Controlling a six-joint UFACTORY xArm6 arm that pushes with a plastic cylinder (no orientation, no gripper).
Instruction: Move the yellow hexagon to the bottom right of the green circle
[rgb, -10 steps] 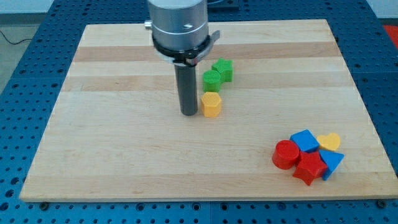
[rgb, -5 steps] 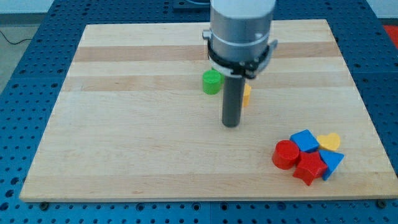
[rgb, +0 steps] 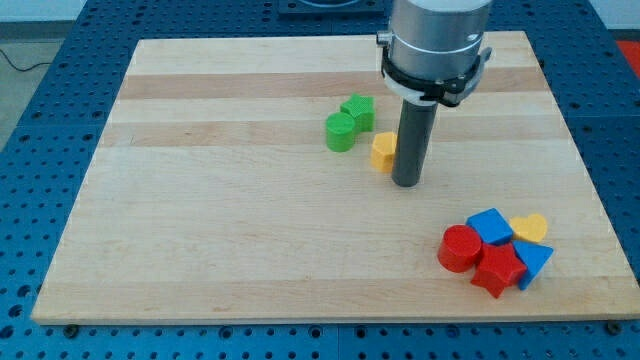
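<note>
The yellow hexagon (rgb: 383, 151) lies on the wooden board (rgb: 200, 200), just right of and below the green circle (rgb: 340, 131). A green star (rgb: 358, 111) sits against the circle's upper right. My tip (rgb: 405, 182) rests on the board just right of and slightly below the yellow hexagon, with the rod touching or nearly touching the hexagon's right side.
A cluster sits at the view's bottom right: a red circle (rgb: 459, 248), a blue cube (rgb: 491, 225), a yellow heart (rgb: 530, 227), a red star (rgb: 497, 270) and a blue triangle (rgb: 535, 262).
My tip swept from the hexagon's left across to its right. The yellow hexagon moved rightward, from below the green circle to its lower right.
</note>
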